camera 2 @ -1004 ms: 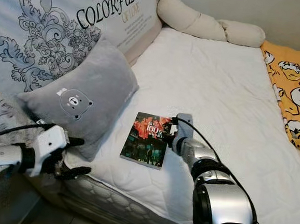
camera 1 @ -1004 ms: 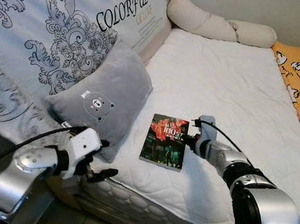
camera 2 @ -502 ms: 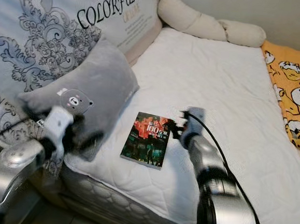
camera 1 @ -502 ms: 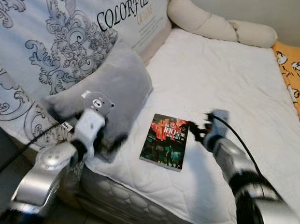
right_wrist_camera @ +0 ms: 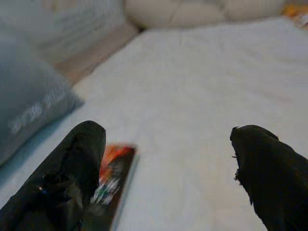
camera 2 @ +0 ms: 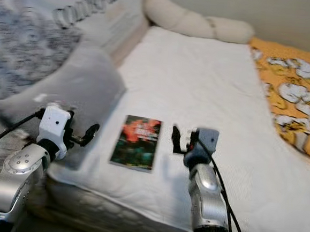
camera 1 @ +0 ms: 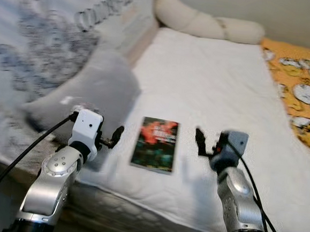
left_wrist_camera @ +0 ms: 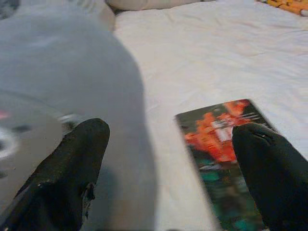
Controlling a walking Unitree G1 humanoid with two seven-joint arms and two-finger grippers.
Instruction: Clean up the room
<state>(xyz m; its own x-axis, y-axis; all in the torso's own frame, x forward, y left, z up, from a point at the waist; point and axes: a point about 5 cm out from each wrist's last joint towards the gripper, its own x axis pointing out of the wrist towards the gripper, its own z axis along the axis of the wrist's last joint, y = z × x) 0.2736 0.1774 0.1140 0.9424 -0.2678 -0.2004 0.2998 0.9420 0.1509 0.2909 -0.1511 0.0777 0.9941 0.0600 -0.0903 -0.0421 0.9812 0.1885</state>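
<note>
A dark paperback book (camera 1: 155,144) with a red-and-green cover lies flat near the front edge of the white mattress (camera 1: 211,83). My left gripper (camera 1: 110,138) hovers just left of the book, in front of the grey bear pillow (camera 1: 90,86), open and holding nothing. My right gripper (camera 1: 204,144) hovers a short way right of the book, also open and holding nothing. In the left wrist view the book (left_wrist_camera: 226,144) lies between the spread fingers (left_wrist_camera: 62,178), beside the pillow (left_wrist_camera: 72,72). The right wrist view has the book (right_wrist_camera: 115,168) by one finger (right_wrist_camera: 67,178).
A big printed cushion (camera 1: 37,37) leans along the left behind the pillow. A long cream bolster (camera 1: 205,24) lies across the far end. An orange patterned blanket (camera 1: 302,90) covers the right side. The mattress's quilted front edge (camera 1: 136,222) is close to me.
The picture has shifted and blurred, so the camera moved. My left gripper rose from the bed's edge to beside the book. My right gripper drew back from the book's right edge.
</note>
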